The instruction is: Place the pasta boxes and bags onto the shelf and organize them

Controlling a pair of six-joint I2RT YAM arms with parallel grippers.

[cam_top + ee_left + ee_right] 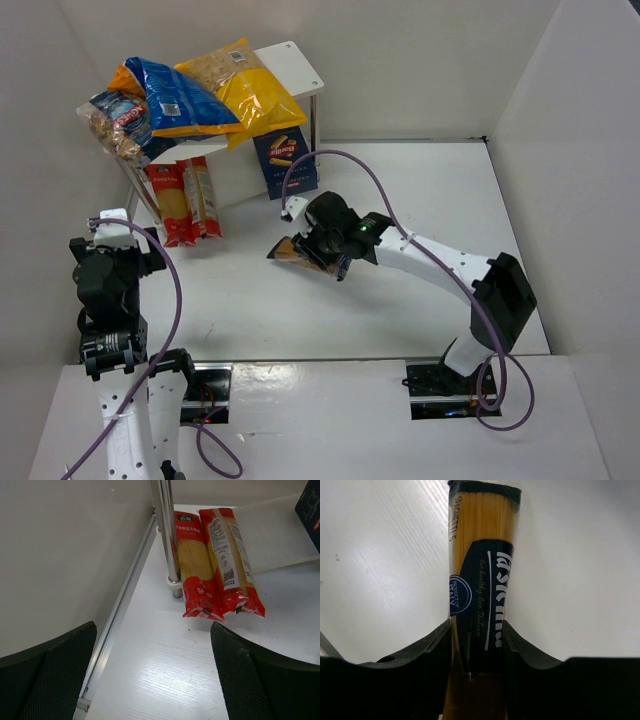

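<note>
Left gripper point(152, 640): spread fully, nothing held. Two red-labelled spaghetti packs point(215, 565) are laid side by side just ahead of it, beside a shelf leg point(167, 535), with their long axes running away from the fingers.

Shelf point(298, 62): pillow bags point(190, 95) are piled on the top board, and a dark blue carton point(286, 160) is stood beneath.

Right gripper point(478, 632): clamped on a dark-labelled spaghetti pack point(482, 565), which is carried lengthwise, projecting straight ahead of the fingers. The shelf is judged to lie ahead and to one side, so a turn toward it is called for.
</note>
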